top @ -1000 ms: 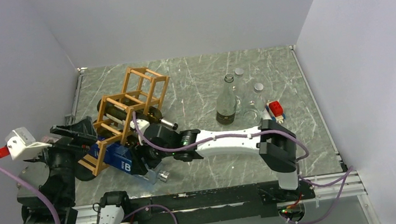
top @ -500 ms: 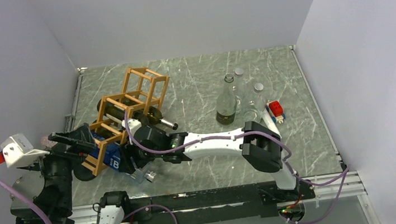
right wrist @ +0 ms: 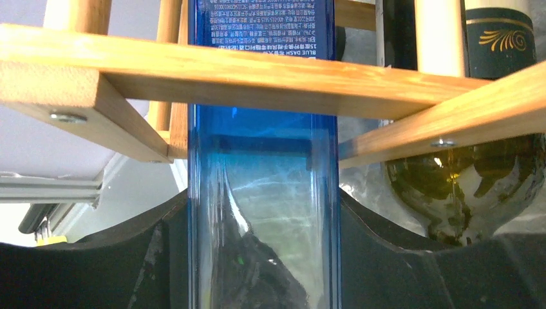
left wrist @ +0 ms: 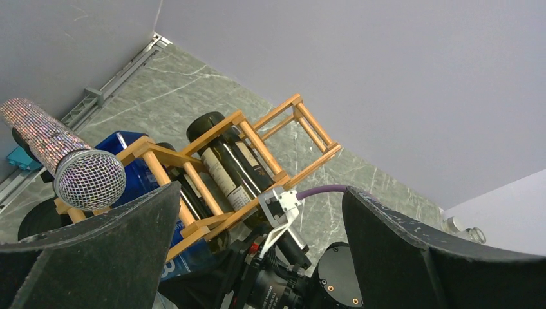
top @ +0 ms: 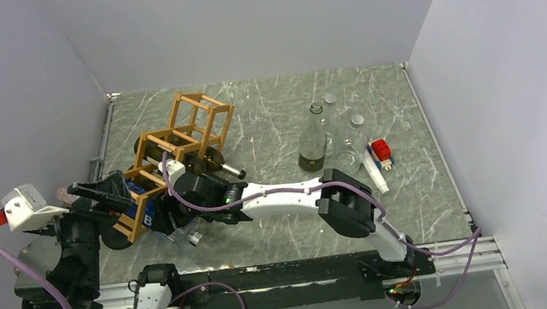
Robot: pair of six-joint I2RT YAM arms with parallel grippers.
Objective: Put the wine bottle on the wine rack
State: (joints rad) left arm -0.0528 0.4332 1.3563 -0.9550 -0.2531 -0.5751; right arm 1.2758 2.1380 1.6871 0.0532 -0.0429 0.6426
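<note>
Pinching a blue wine bottle (right wrist: 264, 187) in the right claw (right wrist: 264, 270), lengthwise and partway inside the lowest cell of the wine rack (right wrist: 244, 80), beside a dark bottle (left wrist: 226, 168) already racked. Holding the left claw (left wrist: 257, 251) spread wide up high, clear of the rack.

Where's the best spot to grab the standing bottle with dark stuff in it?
The bottle stands upright, so probably pinch its slim neck side-on, coming from the left: a clear bottle crowds its right.
</note>
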